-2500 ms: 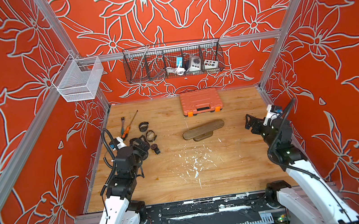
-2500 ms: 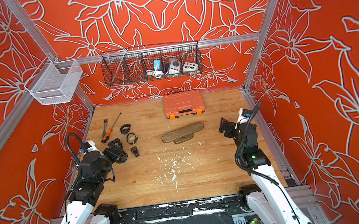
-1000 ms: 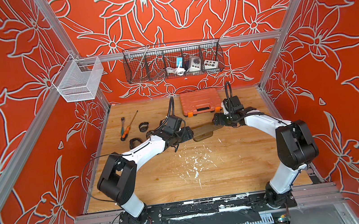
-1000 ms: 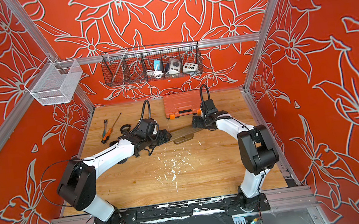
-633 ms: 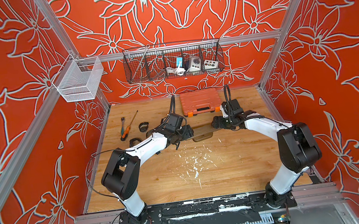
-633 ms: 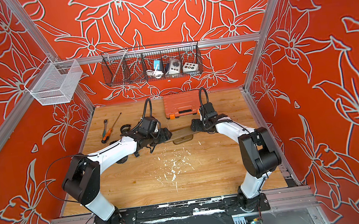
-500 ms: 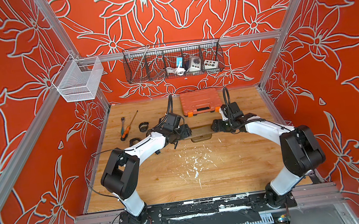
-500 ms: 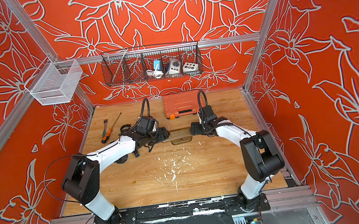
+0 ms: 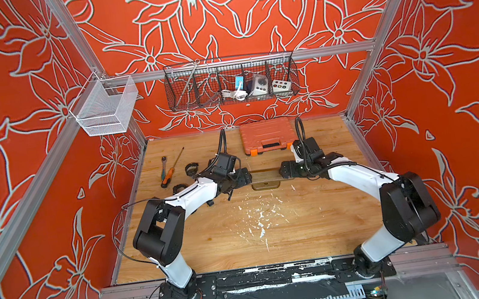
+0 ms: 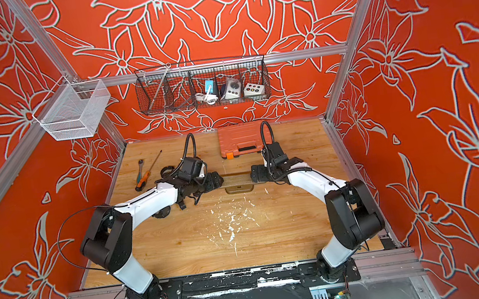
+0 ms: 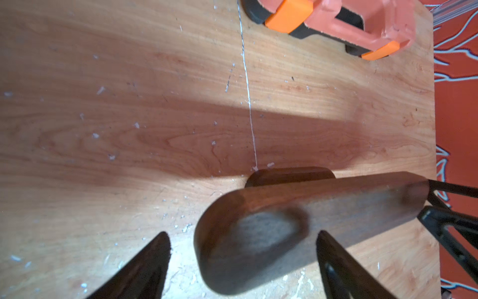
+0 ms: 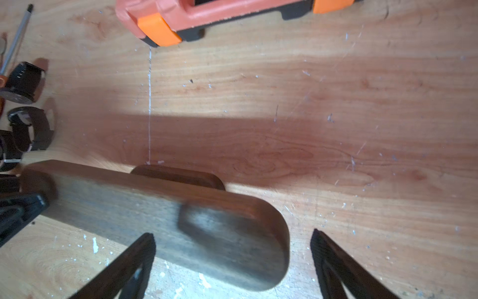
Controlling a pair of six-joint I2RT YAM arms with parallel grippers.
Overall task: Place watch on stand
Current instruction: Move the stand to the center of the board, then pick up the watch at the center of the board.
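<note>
Both claws are sitting open at opposite ends of the stand, mid-counter.

Nearest you, the front half of the counter [image 9: 243, 237] is lying bare apart from white flecks, giving you open room. Further in, your left claw [image 11: 243, 259] is straddling one rounded end of the stand [image 9: 265, 175] with its fingers spread and gripping nothing; your right claw [image 12: 232, 259] is doing likewise at the other end. Watches [image 9: 191, 169] are lying behind the left arm, beside a screwdriver [image 9: 171, 170]; the right wrist view is showing two watches [image 12: 28, 108] clearly, while the left wrist view shows none. Farthest, the orange case [image 9: 266, 136] is sitting near the back edge.
</note>
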